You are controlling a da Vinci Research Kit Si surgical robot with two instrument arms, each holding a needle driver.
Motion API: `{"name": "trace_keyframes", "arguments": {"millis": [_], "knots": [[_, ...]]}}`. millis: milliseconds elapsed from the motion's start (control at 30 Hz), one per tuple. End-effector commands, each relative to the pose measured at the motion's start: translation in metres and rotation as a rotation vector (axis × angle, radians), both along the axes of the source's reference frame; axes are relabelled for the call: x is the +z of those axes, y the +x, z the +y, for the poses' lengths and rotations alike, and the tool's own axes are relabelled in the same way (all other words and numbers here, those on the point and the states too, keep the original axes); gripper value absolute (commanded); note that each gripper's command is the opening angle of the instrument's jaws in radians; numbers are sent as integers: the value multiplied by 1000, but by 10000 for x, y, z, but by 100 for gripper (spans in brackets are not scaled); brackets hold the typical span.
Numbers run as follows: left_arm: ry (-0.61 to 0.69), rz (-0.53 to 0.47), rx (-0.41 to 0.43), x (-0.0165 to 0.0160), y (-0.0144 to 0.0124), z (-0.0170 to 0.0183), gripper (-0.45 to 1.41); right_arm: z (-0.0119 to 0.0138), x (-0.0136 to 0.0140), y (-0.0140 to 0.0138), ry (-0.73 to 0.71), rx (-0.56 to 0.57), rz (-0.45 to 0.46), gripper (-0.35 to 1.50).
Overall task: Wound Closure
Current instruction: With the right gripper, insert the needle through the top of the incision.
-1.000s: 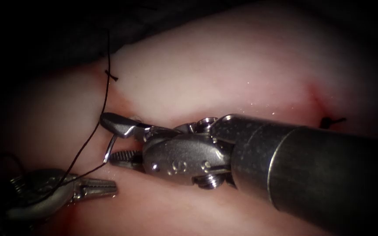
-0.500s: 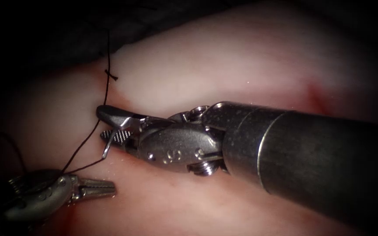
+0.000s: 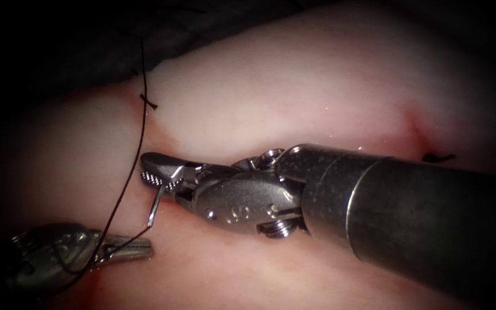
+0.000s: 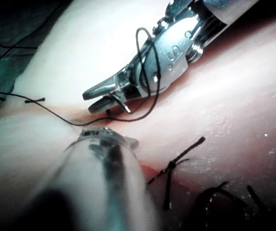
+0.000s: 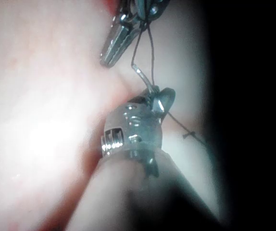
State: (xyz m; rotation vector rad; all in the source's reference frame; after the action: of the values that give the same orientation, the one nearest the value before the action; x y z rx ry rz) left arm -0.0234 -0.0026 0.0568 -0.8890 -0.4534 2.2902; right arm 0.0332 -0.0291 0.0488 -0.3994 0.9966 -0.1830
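The right end effector is clamped on the needle near its swaged end, held above the tissue beside the cut. Nearer and to the left, the left end effector lies closed with thread draped over it.

Right end effector clamped shut, left end effector closed

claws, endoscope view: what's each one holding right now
Left claw: shut, with the thread only passing over it.
Right claw: shut on the needle near one end, needle clear of the tissue.
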Motion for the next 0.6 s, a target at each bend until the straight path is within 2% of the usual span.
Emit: {"name": "trace_keyframes", "arguments": {"millis": [33, 300, 600], "knots": [[-4, -1, 0, 3, -4, 8, -45, -6, 13, 5, 22, 3, 0, -35], [-3, 0, 2, 3, -4, 8, -45, -49, 63, -25, 140, 41, -36, -35], [-3, 0, 3, 3, -3, 8, -45, -92, 104, -36, 205, 33, -85, -35]]}}
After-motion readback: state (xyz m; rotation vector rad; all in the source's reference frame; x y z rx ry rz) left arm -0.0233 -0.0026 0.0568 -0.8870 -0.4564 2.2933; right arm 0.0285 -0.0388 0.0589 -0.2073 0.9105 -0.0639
